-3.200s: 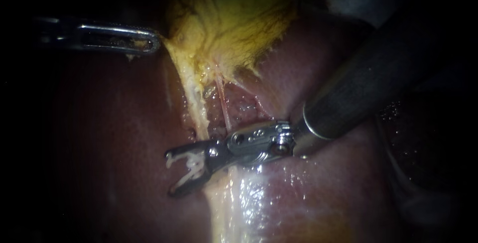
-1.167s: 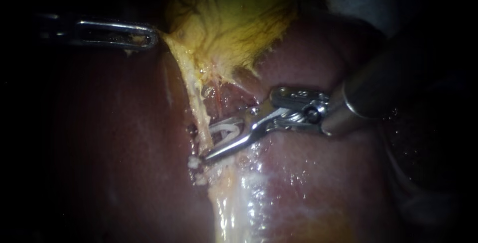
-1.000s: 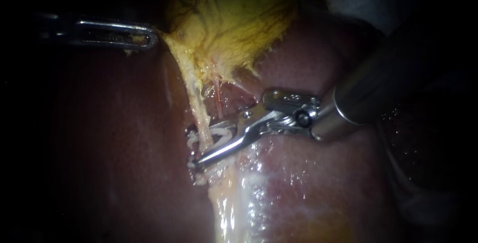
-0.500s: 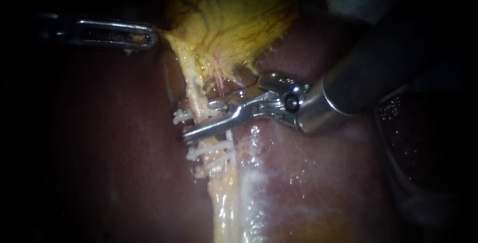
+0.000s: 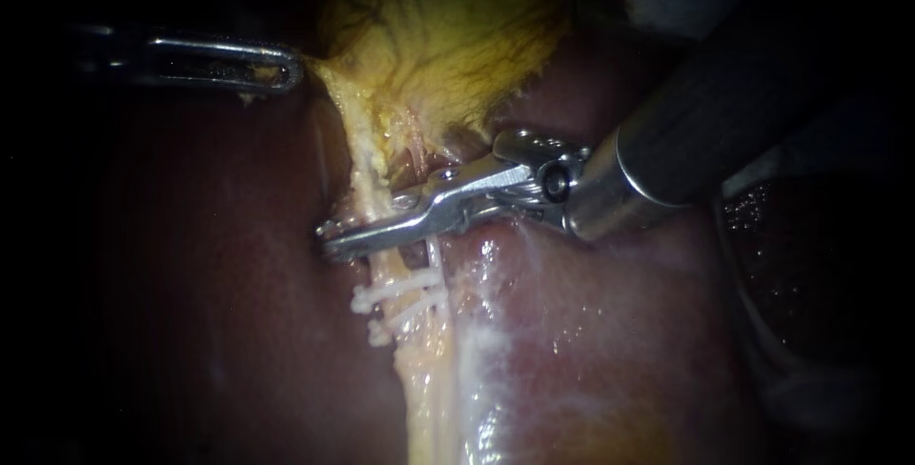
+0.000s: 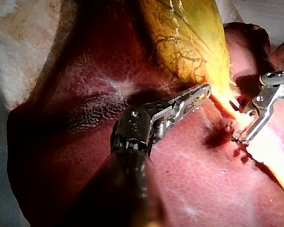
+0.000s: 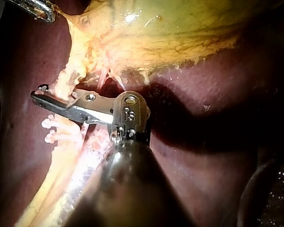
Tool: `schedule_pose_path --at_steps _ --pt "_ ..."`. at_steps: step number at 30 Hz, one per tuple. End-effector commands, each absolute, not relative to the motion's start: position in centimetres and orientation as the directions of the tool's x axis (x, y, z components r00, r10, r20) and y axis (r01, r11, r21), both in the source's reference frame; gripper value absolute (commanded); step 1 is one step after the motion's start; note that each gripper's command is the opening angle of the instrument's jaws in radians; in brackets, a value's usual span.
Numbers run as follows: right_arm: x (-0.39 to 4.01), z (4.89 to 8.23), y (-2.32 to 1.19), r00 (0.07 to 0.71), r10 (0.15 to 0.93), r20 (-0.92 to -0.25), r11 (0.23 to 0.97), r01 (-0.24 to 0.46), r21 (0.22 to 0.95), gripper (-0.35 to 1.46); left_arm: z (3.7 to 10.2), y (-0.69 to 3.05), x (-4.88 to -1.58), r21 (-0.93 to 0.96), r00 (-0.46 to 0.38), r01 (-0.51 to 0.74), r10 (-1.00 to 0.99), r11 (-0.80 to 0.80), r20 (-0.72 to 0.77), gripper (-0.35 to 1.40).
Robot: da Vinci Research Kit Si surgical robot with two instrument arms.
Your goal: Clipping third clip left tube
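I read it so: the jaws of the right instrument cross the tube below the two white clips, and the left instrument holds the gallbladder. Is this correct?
Not quite. The jaws of the right instrument cross the tube above the two white clips, between them and the gallbladder, as the endoscope view shows. The left instrument does hold the gallbladder.

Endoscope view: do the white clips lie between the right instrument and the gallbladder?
No: the right instrument lies between the clips and the gallbladder.

Close endoscope faces the left tube (image 5: 370, 174); wrist cameras (one per arm) share it.
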State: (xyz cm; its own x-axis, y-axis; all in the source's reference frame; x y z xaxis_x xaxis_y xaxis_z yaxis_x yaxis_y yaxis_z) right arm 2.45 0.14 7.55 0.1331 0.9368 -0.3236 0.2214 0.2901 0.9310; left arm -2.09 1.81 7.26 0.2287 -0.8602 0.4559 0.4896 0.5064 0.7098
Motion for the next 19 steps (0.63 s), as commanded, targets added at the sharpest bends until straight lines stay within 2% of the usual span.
schedule_pose_path --at_steps 1,2,19 --pt "2.45 7.55 0.13 0.135 0.939 -0.317 0.284 0.220 0.933 -0.30 7.26 1.81 -2.09 0.710 0.229 0.489 -0.860 0.507 0.456 -0.35" --pt "2.44 7.55 0.12 0.135 0.939 -0.317 0.284 0.220 0.933 -0.35 7.26 1.81 -2.09 0.710 0.229 0.489 -0.860 0.507 0.456 -0.35" --pt "2.44 7.60 0.06 0.137 0.937 -0.322 0.287 0.224 0.931 -0.35 7.25 1.80 -2.09 0.710 0.229 0.489 -0.860 0.507 0.456 -0.35"
